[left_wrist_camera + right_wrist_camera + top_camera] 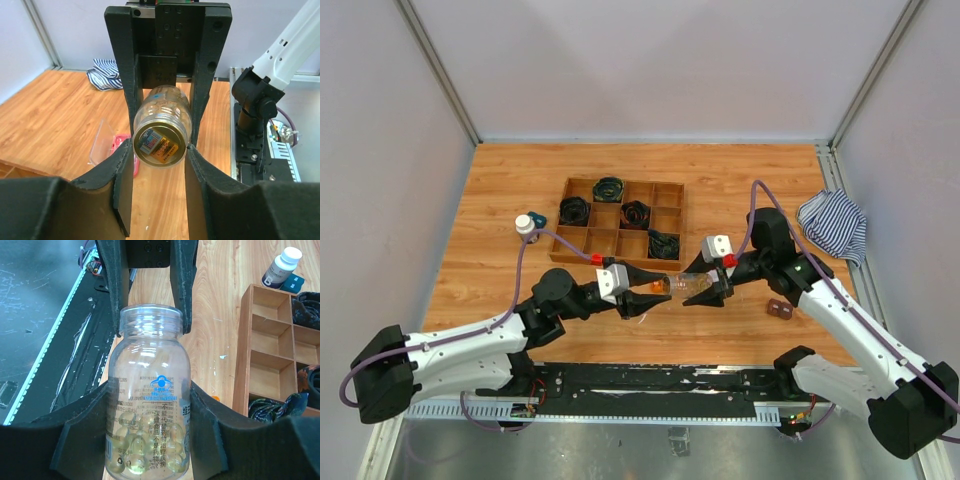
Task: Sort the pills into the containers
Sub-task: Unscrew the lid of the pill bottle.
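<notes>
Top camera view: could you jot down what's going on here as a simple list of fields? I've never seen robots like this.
Held item: clear bottle, sideways between the two arms
Contents: pale yellow pills
Right gripper: clamped on the bottle's body
Left gripper: closed on the bottle's neck end
Other containers: dark bottle with white cap; pink box
Also on the table: wooden tray with black coils; striped cloth
</notes>
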`<control>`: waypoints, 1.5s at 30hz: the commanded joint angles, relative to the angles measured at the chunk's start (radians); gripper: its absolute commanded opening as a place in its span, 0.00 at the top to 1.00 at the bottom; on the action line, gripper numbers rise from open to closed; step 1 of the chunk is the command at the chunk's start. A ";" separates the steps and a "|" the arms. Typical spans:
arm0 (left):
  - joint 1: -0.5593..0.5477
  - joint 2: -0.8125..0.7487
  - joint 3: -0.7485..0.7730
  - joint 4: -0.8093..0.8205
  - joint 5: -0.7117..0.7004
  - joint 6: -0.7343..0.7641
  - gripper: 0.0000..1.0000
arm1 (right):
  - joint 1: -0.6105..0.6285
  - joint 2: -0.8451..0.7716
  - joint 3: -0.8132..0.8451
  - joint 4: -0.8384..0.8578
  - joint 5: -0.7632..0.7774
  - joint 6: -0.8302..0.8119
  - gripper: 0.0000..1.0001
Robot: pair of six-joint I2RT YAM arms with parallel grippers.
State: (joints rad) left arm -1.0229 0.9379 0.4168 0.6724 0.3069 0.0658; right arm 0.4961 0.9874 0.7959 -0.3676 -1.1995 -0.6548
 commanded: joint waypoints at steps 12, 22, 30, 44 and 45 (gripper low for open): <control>0.007 0.010 0.047 0.069 -0.158 -0.502 1.00 | -0.007 0.002 0.039 0.001 0.013 -0.002 0.99; -0.027 0.064 0.133 -0.165 -0.387 -0.739 1.00 | -0.008 0.016 0.036 0.034 0.062 0.045 0.99; -0.029 0.060 0.142 -0.225 -0.467 -0.688 1.00 | -0.013 0.023 0.039 0.048 0.062 0.079 0.99; -0.034 0.053 0.147 -0.307 -0.574 -0.641 0.98 | -0.027 0.024 0.040 0.050 0.047 0.091 0.99; -0.033 0.048 0.145 -0.307 -0.569 -0.641 0.96 | -0.027 0.025 0.041 0.050 0.047 0.090 1.00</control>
State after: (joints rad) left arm -1.0779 0.9947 0.5594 0.4583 -0.0948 -0.5953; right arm 0.4805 1.0286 0.7963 -0.3351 -1.0733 -0.5480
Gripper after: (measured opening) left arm 0.404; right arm 0.539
